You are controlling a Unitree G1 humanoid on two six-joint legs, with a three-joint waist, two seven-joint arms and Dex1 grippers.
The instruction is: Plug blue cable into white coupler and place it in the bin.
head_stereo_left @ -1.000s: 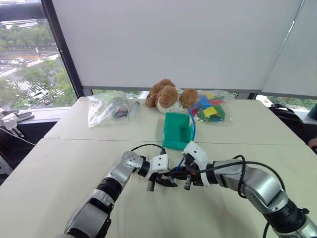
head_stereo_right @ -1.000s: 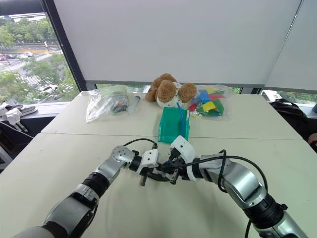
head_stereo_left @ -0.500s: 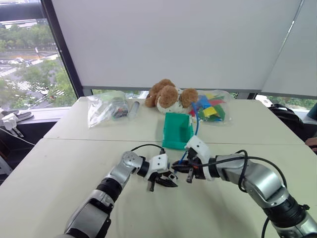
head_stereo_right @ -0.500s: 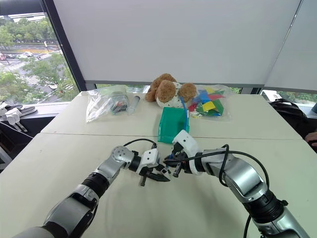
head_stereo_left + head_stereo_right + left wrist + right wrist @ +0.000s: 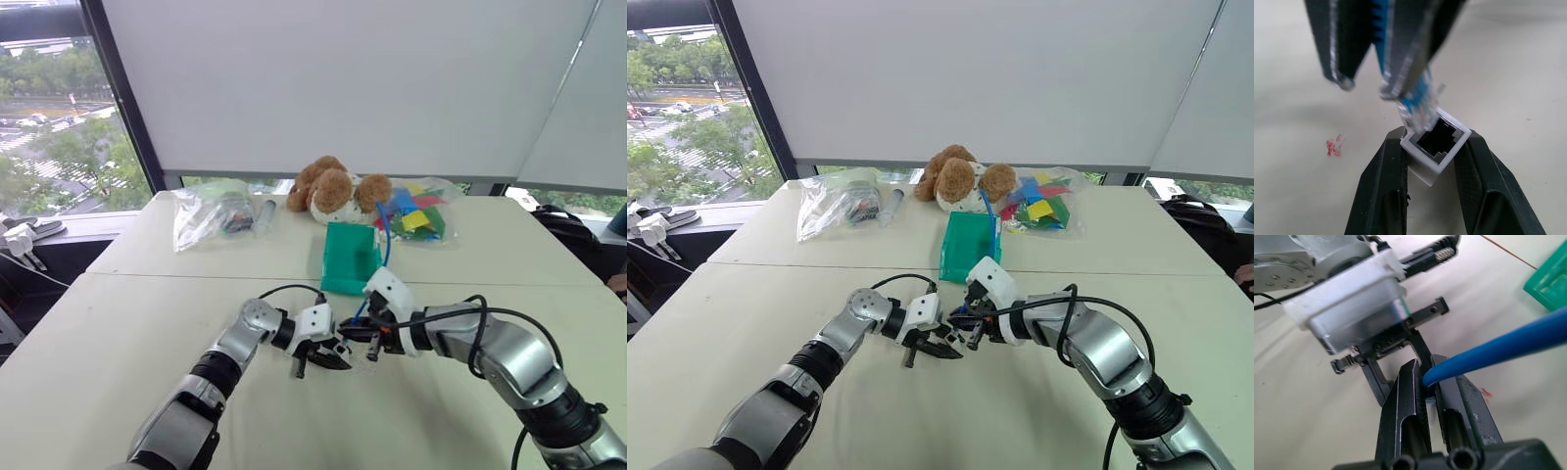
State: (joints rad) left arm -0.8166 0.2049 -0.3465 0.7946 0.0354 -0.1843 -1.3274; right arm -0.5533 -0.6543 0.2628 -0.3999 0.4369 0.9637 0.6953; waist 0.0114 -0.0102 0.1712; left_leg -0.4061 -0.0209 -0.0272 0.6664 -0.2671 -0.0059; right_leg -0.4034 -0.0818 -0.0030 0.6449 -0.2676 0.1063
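Plug at coupler mouth

- Small white plastic coupler: smooth, slightly glossy.
- Thin blue cable: smooth rubbery sheath.
- Teal-green plastic bin: glossy.
- Cream tabletop: matt.
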